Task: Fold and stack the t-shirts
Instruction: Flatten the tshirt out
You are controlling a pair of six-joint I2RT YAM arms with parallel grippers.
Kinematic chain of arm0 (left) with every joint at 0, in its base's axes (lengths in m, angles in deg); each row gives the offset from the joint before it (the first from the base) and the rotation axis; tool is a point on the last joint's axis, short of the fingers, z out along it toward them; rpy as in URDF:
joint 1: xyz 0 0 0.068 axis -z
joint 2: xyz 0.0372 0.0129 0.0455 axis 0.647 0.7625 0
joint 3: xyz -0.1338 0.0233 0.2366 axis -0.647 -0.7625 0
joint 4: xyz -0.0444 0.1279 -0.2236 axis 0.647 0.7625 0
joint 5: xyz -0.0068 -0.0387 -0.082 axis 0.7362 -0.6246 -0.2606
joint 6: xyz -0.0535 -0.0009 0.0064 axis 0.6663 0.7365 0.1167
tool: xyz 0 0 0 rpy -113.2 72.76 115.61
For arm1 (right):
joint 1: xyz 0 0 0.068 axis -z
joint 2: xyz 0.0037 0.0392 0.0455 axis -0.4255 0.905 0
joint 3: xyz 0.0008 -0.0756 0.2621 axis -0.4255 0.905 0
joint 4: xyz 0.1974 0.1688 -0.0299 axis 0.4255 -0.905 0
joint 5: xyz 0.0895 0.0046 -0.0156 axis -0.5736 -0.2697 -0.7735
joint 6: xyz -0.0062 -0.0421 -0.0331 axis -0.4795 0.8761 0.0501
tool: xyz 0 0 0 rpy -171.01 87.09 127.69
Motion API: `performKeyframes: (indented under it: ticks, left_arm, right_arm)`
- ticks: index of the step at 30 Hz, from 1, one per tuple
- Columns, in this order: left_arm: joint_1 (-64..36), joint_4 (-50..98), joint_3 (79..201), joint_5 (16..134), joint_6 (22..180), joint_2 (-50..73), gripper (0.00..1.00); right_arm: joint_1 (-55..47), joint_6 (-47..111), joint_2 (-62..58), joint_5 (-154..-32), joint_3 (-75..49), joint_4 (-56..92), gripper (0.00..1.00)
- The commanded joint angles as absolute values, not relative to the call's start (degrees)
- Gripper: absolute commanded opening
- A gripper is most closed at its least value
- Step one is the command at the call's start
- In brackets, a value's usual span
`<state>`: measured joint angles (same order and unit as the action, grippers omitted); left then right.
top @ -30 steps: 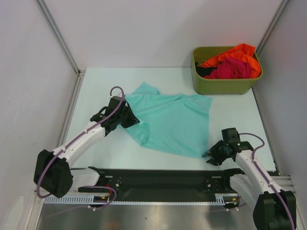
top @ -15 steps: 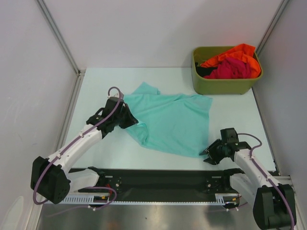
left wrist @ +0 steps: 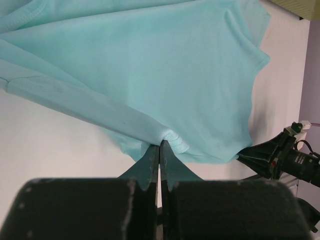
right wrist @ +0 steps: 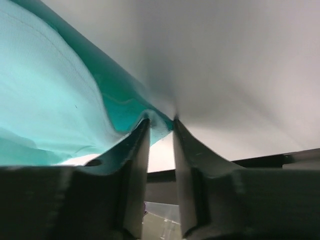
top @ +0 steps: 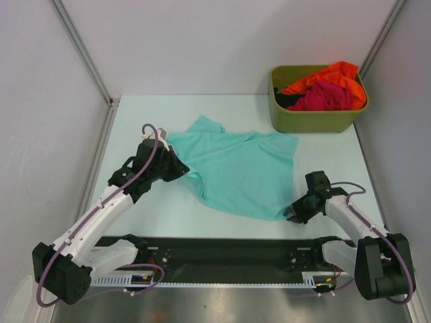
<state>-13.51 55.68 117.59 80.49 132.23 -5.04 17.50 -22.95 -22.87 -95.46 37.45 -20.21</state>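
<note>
A teal t-shirt (top: 242, 168) lies spread on the white table, rumpled along its left side. My left gripper (top: 183, 169) is shut on that left edge, and in the left wrist view the cloth (left wrist: 150, 65) bunches at the pinched tips (left wrist: 160, 145). My right gripper (top: 291, 217) sits low at the shirt's near right corner. Its jaws stand apart in the right wrist view (right wrist: 160, 122), with the corner of the teal cloth (right wrist: 45, 100) lying between the fingertips. An orange t-shirt (top: 333, 73) and a magenta-red t-shirt (top: 323, 97) are heaped in the bin.
The olive-green bin (top: 310, 121) stands at the table's far right corner. White walls close in the table on the left, back and right. A black rail (top: 222, 252) runs along the near edge between the arm bases.
The left arm has risen with the shirt's edge in its grip, stretching the cloth. The right gripper has crept up to the shirt's near right corner and its jaws have narrowed.
</note>
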Motion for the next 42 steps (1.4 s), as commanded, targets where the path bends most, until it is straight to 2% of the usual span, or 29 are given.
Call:
performKeyframes:
  ticks: [1,3,4,5,9,17,23,28,30,36,42]
  left_arm:
    - [-13.68,56.7,119.84,81.82,130.61,-7.15,0.0]
    - [-13.77,57.66,120.11,82.09,130.43,-7.59,0.0]
    - [-13.68,57.93,120.19,82.35,130.34,-7.94,0.0]
    - [-13.68,58.8,120.54,82.61,130.25,-8.56,0.0]
    - [-13.86,62.31,123.35,84.62,129.73,-9.79,0.0]
    - [-13.95,64.61,135.2,90.7,123.06,-13.22,0.0]
    - [-13.95,57.32,148.46,86.57,113.58,-12.96,0.0]
    - [-14.12,56.35,160.33,88.41,105.84,-12.34,0.0]
    - [-14.03,55.82,163.34,88.24,103.72,-12.52,0.0]
    - [-14.12,55.12,172.66,80.61,98.7,-16.02,0.01]
    - [-13.95,60.12,180.75,68.66,106.6,-19.37,0.0]
  right_arm:
    - [16.83,-24.75,-19.44,-89.42,37.64,-18.77,0.29]
    - [16.39,-24.84,-18.91,-90.12,38.08,-17.7,0.17]
    - [16.22,-24.67,-18.82,-90.3,38.34,-17.0,0.01]
    - [16.04,-23.97,-18.91,-90.3,38.17,-17.0,0.0]
    - [15.34,-19.76,-20.84,-89.6,35.01,-19.36,0.0]
    - [14.99,-5.17,-26.9,-88.72,20.87,-22.36,0.0]
    - [15.07,2.04,-27.0,-89.78,0.49,-21.74,0.0]
    - [15.07,6.17,-22.87,-90.64,-19.53,-24.91,0.0]
    - [14.99,6.45,-22.86,-91.7,-23.95,-25.87,0.0]
    - [14.99,7.24,-26.99,-91.97,-37.85,-32.98,0.0]
    - [15.51,6.8,-32.97,-89.86,-49.43,-43.87,0.0]
